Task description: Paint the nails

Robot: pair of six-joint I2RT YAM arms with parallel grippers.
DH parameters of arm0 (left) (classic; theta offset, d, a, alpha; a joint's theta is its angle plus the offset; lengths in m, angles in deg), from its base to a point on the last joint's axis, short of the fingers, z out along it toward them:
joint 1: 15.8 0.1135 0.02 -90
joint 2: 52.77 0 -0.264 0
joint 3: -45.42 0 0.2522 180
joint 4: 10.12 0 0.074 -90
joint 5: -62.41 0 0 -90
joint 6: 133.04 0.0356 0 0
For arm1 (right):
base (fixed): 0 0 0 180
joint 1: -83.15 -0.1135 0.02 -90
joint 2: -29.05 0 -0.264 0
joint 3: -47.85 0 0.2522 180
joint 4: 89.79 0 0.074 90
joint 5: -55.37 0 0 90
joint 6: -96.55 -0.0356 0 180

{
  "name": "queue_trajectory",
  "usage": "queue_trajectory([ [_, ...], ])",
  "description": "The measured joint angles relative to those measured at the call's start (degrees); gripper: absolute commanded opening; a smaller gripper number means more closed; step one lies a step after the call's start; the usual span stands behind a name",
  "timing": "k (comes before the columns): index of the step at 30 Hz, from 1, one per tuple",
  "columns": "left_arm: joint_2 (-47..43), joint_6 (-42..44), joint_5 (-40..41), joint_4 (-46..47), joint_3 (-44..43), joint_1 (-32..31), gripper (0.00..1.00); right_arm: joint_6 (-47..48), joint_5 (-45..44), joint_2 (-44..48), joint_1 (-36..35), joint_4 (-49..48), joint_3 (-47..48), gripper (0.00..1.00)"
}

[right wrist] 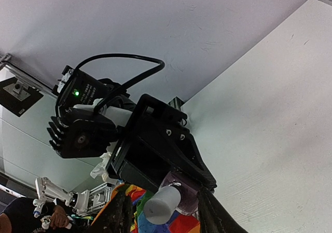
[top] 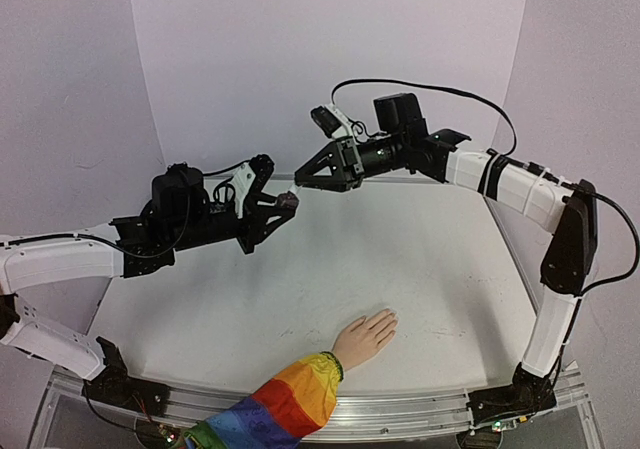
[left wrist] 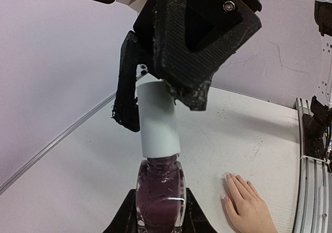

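Note:
My left gripper (top: 285, 205) is shut on a small glass bottle of dark purple polish (left wrist: 160, 194) and holds it high above the table. The bottle's white cap (left wrist: 158, 120) is on. My right gripper (top: 303, 182) faces it, with its jaws open on either side of the cap (right wrist: 162, 204) and a gap showing on both sides. The pale mannequin hand (top: 366, 334) lies flat near the front edge in a rainbow sleeve (top: 285, 407). Its skin-toned nails (left wrist: 226, 177) show at the fingertips. I see no polish on them.
The white table (top: 420, 259) has a metal rail (top: 400, 409) along its near edge, with both arm bases on it. The right arm's base and rail (left wrist: 315, 134) show at the table's right side. Pale walls close the back and sides.

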Motion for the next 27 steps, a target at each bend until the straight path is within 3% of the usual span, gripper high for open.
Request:
queue_trajectory([
  [7, 0.0, 0.0, 0.0, -0.4, -0.3, 0.0, 0.0, 0.0, 0.1, -0.4, 0.0, 0.0, 0.0, 0.39],
  [27, 0.2, -0.4, 1.7, -1.1, -0.7, 0.0, 0.0, 1.0, -0.8, -0.8, -0.4, -0.1, 0.3, 0.06],
])
